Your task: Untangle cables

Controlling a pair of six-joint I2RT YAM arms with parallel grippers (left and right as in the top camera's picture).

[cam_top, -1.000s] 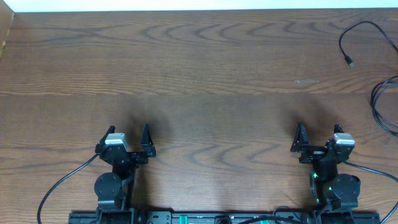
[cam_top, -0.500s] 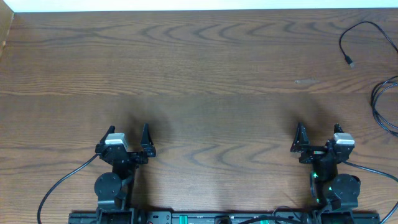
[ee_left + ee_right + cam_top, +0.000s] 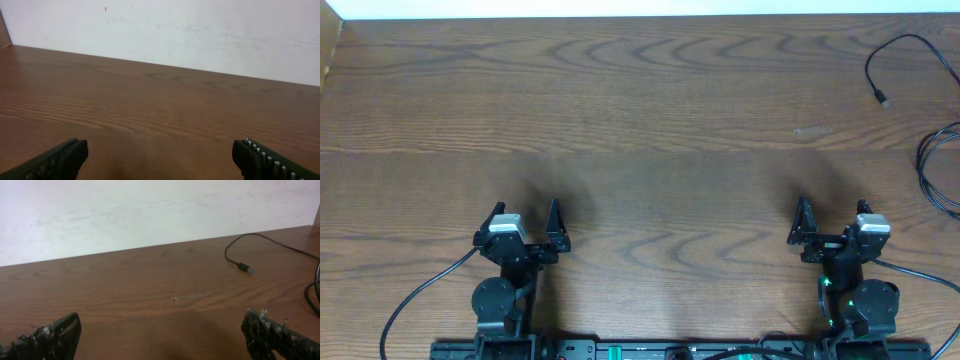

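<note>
A thin black cable [image 3: 903,45] with a small plug end [image 3: 883,99] lies at the far right of the table; it also shows in the right wrist view [image 3: 235,255]. More black cable loops [image 3: 932,165] run off the right edge, also at the right edge of the right wrist view [image 3: 314,290]. No white cable is in view. My left gripper [image 3: 527,218] is open and empty near the front left, fingers apart in its wrist view [image 3: 160,155]. My right gripper [image 3: 830,218] is open and empty near the front right [image 3: 160,335], well short of the cables.
The wooden table [image 3: 640,150] ends at a white wall at the back [image 3: 175,35]. Thicker black leads [image 3: 420,295] run from the arm bases at the front edge. A faint scuff [image 3: 812,131] marks the wood right of centre.
</note>
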